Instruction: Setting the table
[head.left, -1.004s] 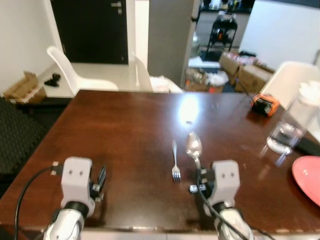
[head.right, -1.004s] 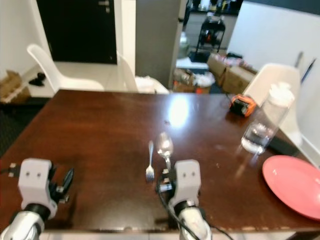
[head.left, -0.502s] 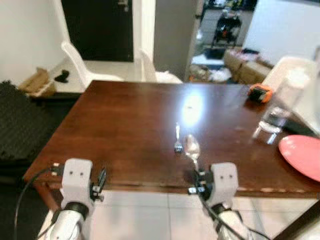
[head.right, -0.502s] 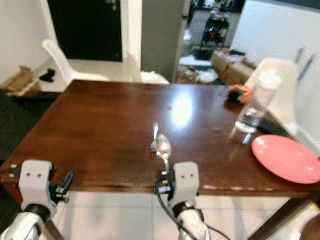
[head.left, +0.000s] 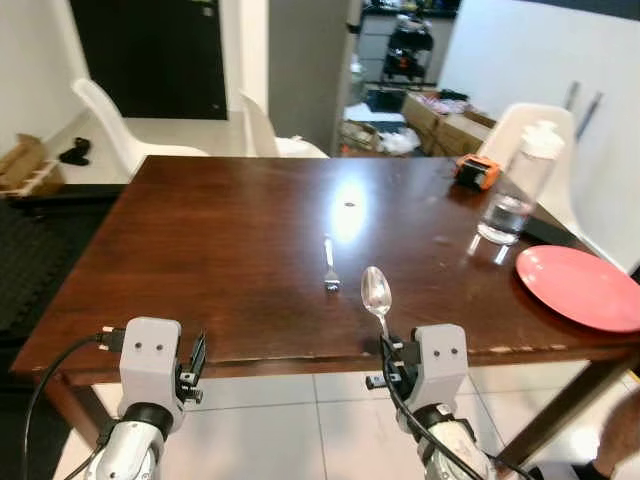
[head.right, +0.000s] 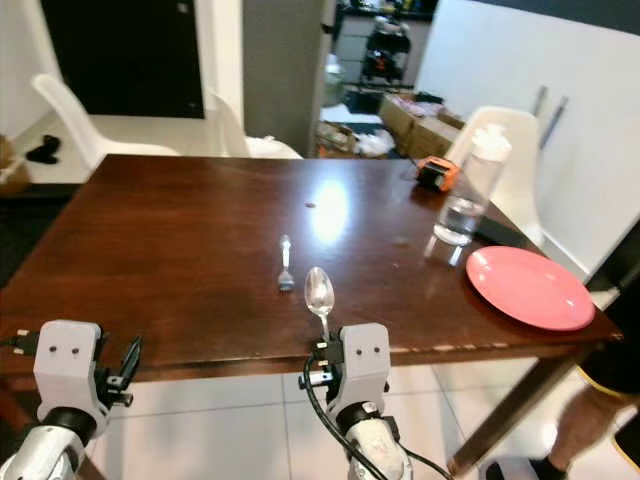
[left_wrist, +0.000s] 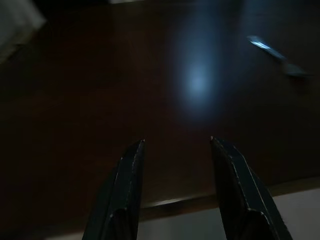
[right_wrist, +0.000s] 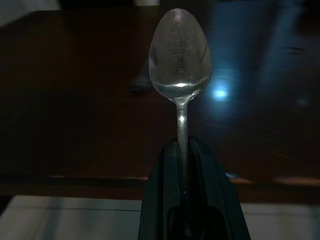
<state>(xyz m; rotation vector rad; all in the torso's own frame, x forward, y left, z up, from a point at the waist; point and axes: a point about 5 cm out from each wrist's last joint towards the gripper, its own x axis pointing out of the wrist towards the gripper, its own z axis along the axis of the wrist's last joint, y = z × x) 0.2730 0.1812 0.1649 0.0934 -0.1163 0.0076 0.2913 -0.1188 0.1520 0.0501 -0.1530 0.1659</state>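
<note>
**Spoon held at the table edge**

Right gripper (right_wrist: 186, 150) is clamped on the spoon (head.left: 376, 291), bowl poking up at lower centre. Fork (head.left: 330, 267) lies mid-table (head.left: 200, 240). Left gripper (left_wrist: 175, 150) gapes, holding nothing, lower left.

Home dining area, lived-in. Dark wooden dining table (head.left: 200, 250) on pale floor tiles (head.left: 300, 420), white moulded chairs (head.left: 110, 120) around it. Fork (head.left: 330, 268), pink plate (head.left: 580, 288) and water bottle (head.left: 520, 185) on top. Cardboard boxes (head.left: 445, 125) and clutter past the grey pillar (head.left: 300, 70), dark doorway (head.left: 150, 55) behind, shoes (head.left: 72, 152) by the wall.
</note>
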